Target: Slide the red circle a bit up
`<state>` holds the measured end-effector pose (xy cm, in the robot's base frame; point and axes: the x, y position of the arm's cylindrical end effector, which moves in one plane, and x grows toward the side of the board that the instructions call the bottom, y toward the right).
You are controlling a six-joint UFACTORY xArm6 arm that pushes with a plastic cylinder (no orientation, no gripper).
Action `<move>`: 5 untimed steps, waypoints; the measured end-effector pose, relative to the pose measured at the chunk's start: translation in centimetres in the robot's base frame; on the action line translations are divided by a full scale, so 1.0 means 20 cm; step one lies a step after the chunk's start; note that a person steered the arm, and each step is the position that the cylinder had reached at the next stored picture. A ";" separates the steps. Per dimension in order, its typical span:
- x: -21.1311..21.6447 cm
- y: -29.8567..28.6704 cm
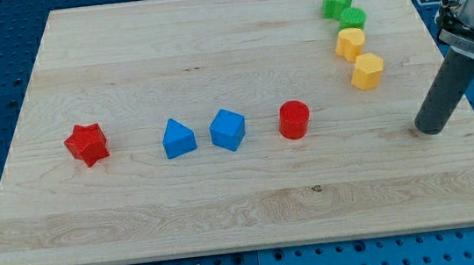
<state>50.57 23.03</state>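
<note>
The red circle [293,119] stands on the wooden board [211,56], a little right of the middle. My tip [429,129] rests on the board far to the red circle's right and slightly lower in the view, well apart from it. The dark rod rises from the tip toward the view's upper right. No block touches the tip.
A blue cube [228,130], a blue triangular block [178,139] and a red star [86,145] line up left of the red circle. At the top right stand a green star [337,1], a green circle [353,19] and two yellow blocks [350,44] [368,71].
</note>
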 end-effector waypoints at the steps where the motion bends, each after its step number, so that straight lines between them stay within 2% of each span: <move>1: 0.00 -0.09; 3: 0.00 -0.68; 5: 0.00 -0.80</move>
<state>50.52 7.03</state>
